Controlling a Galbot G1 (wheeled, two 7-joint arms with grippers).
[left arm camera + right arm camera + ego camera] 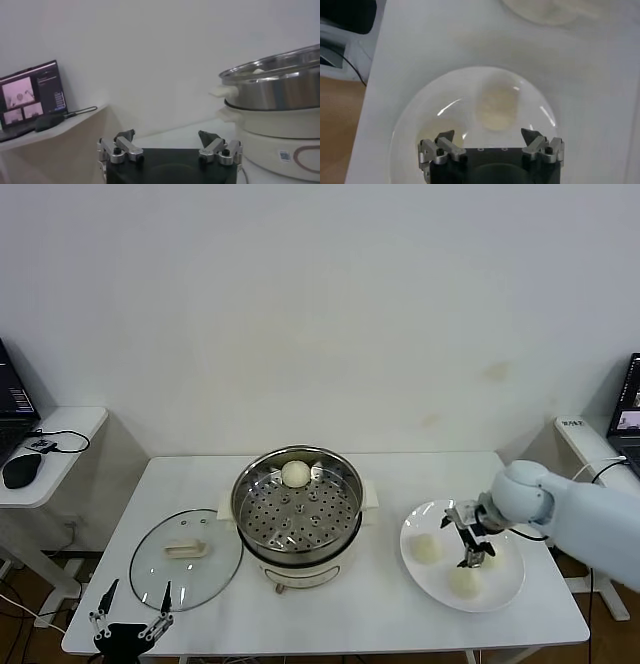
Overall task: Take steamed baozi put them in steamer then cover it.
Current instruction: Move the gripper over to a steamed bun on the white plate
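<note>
The steel steamer point(297, 514) stands mid-table with one baozi point(295, 474) on the far side of its perforated tray. Its glass cover point(186, 557) lies flat on the table to its left. On the right, a white plate point(508, 579) carries three baozi: one on its left side point(427, 548), one at the front point(463, 580), and one partly hidden under my right gripper point(476, 556). That gripper hangs open just above the plate, and the right wrist view shows a baozi point(496, 107) ahead of its spread fingertips point(487, 136). My left gripper point(130, 624) waits open at the table's front left corner.
In the left wrist view the steamer's wall point(280, 85) rises to one side of the open left gripper point(167, 135). A side table on the left holds a laptop point(32, 92) and a mouse point(20, 470). Another laptop point(628, 409) stands at the far right.
</note>
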